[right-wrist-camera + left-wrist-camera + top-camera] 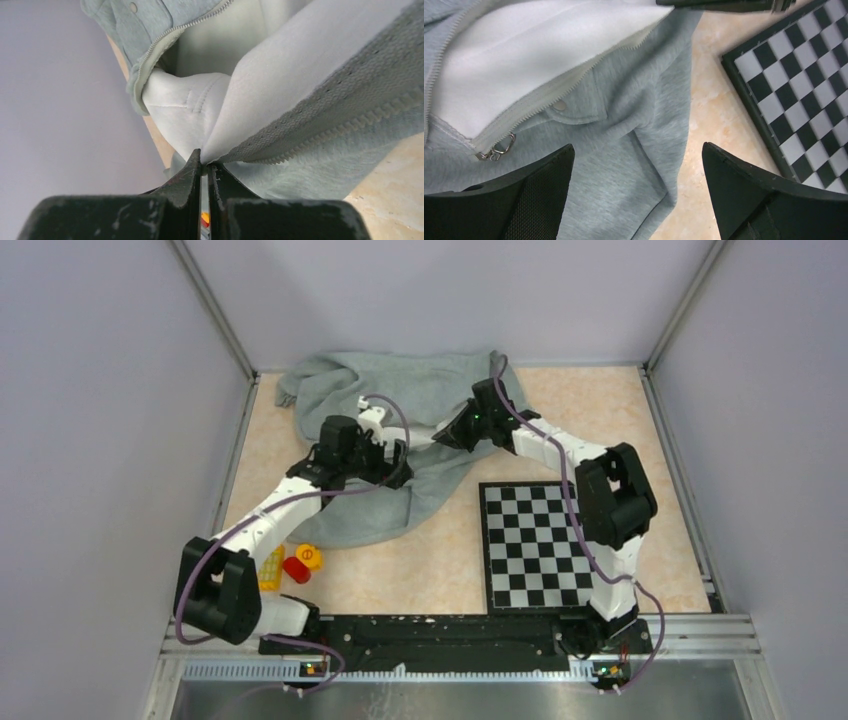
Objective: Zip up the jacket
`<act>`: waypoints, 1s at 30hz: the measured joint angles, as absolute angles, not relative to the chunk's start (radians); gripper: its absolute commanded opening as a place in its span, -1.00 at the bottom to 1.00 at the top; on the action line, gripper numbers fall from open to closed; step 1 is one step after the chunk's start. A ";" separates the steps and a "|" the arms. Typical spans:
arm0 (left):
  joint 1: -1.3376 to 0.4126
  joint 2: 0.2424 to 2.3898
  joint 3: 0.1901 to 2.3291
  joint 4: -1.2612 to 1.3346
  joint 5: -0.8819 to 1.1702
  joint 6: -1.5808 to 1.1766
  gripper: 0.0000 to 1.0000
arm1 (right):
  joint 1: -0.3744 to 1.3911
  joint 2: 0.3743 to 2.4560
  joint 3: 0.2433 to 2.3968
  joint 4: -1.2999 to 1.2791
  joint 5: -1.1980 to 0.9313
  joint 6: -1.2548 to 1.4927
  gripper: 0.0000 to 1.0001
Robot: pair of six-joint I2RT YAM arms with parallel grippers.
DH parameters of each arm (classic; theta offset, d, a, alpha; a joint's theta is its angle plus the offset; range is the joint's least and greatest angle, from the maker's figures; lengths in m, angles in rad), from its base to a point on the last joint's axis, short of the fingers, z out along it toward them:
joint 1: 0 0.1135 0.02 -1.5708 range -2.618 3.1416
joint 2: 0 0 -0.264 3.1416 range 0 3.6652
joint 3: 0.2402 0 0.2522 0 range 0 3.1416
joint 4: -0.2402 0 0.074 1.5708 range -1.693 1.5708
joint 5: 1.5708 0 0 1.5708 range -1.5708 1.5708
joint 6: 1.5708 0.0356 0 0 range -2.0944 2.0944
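The grey-green jacket (420, 390) lies crumpled at the back middle of the table. In the left wrist view its front is unzipped, showing pale lining (524, 55), a white zipper tape and the metal zipper pull (499, 149) at the lower left. My left gripper (638, 165) is open and hovers over grey fabric (624, 130), the pull just left of its left finger. My right gripper (204, 165) is shut on the jacket's zipper edge (320, 130) and holds it lifted; in the top view it (452, 432) is at the jacket's right side.
A black-and-white chessboard (540, 545) lies at the right, its corner also in the left wrist view (794, 90). Small yellow and red toys (295, 562) sit near the left arm's base. Grey walls enclose the table at the back and both sides.
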State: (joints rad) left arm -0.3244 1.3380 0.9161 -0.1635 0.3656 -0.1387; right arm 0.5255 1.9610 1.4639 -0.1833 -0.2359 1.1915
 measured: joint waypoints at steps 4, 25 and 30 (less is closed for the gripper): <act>-0.426 1.351 0.916 -0.180 0.238 -0.047 0.97 | 0.501 1.961 1.464 -0.208 -0.294 1.215 -1.00; -0.621 1.762 1.159 -0.118 -0.450 0.295 0.68 | 0.460 1.911 1.400 -0.184 -0.426 1.383 -1.00; -0.621 1.782 1.159 -0.112 -0.543 0.294 -0.03 | 0.460 1.874 1.387 -0.177 -0.414 1.386 -1.00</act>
State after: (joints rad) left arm -0.6209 1.7817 1.1595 -0.1116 -0.5434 0.2939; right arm 0.4599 1.8744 1.3872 -0.1768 -0.4145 1.3857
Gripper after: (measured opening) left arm 0.666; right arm 0.014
